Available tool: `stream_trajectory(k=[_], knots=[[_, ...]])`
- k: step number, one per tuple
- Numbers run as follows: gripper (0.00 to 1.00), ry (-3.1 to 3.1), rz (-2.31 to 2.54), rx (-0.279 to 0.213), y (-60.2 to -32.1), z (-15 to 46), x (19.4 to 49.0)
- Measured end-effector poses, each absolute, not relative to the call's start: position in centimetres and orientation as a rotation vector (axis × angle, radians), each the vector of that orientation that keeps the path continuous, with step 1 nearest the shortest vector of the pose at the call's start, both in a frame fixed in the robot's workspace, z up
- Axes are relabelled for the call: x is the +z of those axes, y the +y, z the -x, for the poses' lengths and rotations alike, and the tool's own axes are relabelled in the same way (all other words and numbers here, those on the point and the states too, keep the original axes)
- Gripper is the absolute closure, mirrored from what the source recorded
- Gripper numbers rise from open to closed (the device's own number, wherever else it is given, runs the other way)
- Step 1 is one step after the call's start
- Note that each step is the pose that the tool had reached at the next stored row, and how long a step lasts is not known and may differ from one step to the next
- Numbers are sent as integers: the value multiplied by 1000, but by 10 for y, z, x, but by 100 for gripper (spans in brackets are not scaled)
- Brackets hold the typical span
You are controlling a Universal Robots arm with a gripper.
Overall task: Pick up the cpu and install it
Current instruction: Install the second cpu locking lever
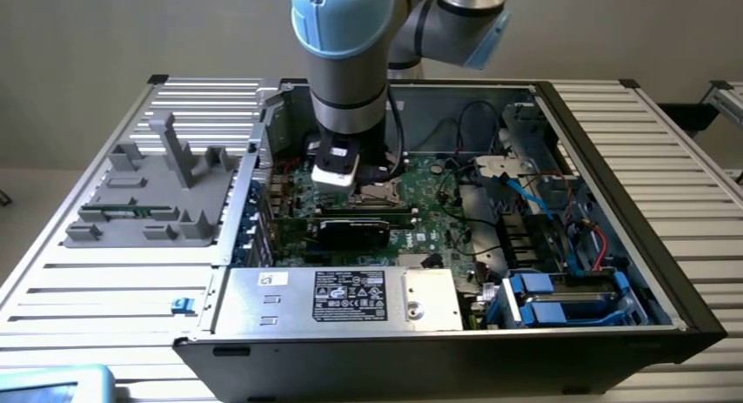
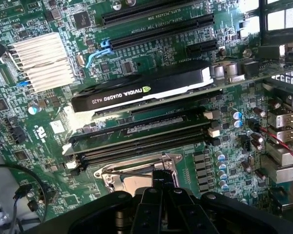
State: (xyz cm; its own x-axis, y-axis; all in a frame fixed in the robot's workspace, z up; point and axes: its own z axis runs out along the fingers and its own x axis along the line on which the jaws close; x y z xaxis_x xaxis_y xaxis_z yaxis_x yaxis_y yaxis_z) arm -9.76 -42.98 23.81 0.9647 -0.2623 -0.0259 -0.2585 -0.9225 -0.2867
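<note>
Item: gripper (image 2: 163, 187) — lowered into the open computer case (image 1: 650, 272), directly over the CPU socket (image 2: 122, 178) at centre frame in the exterior view. Whether it is clenched or released cannot be told; the cpu cannot be made out. Judged step: seating at the socket, calling for square alignment. Nearby: NVIDIA Quadro graphics card (image 2: 141, 90), heatsink (image 2: 41, 61). Surface: slatted metal table (image 1: 685, 159), grey fixture tray (image 1: 145, 198) at left.

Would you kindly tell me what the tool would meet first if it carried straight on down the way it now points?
Most likely the CPU socket with its metal frame: the tool hangs right above it on the motherboard, though the remaining gap is unclear.
</note>
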Motion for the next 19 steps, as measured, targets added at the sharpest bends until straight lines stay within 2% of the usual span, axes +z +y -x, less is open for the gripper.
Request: stream_trajectory(k=[19], knots=[[89,389,2816,-9,-430,110,222]])
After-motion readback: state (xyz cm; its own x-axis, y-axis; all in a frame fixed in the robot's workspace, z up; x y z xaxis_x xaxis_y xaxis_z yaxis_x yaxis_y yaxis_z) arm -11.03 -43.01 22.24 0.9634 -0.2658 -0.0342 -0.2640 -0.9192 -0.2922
